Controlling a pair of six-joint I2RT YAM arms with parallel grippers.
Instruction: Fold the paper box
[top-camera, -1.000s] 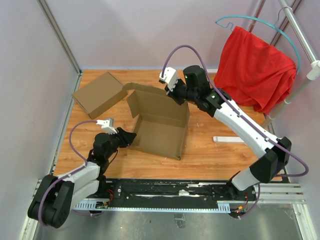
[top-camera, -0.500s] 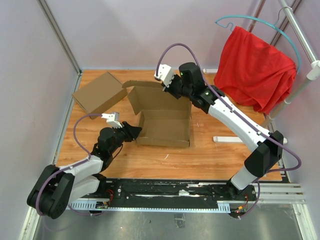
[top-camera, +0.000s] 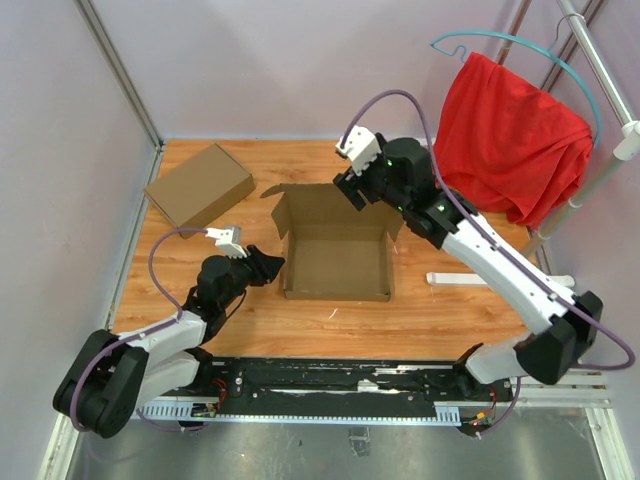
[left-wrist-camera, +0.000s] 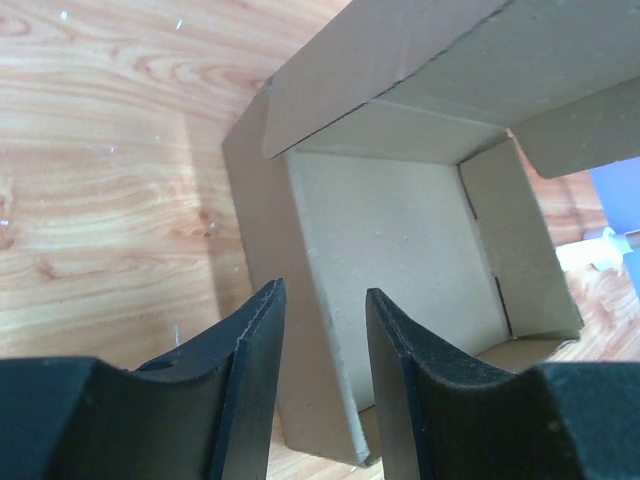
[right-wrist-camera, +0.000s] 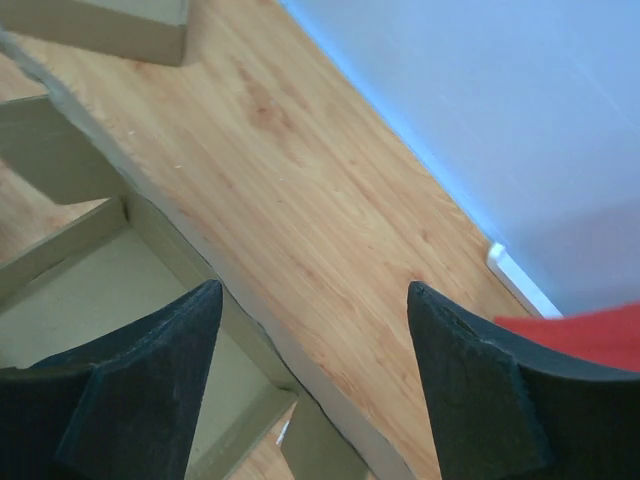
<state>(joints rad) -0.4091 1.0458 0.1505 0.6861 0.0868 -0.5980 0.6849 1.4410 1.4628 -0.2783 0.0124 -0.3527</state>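
Observation:
The paper box (top-camera: 335, 250), brown cardboard, lies open side up in the middle of the table, with its walls standing and a flap (top-camera: 280, 205) splayed at the back left corner. My left gripper (top-camera: 277, 264) sits at the box's left wall. In the left wrist view its jaws (left-wrist-camera: 325, 290) stand partly apart astride that wall (left-wrist-camera: 300, 330), with gaps showing beside it. My right gripper (top-camera: 350, 188) hovers over the back wall. In the right wrist view it (right-wrist-camera: 315, 290) is open, with the box's back edge (right-wrist-camera: 250, 315) passing below it, untouched.
A second, closed cardboard box (top-camera: 198, 187) lies at the back left of the table. A red cloth (top-camera: 510, 135) hangs on a teal hanger (top-camera: 520, 45) at the right. A white strip (top-camera: 455, 278) lies right of the box. Walls enclose the left and back.
The box swung from a skewed, tilted pose to lie flat and square. My right gripper opened, let go of the back wall and drew back to the right. The left gripper shifted slightly right.

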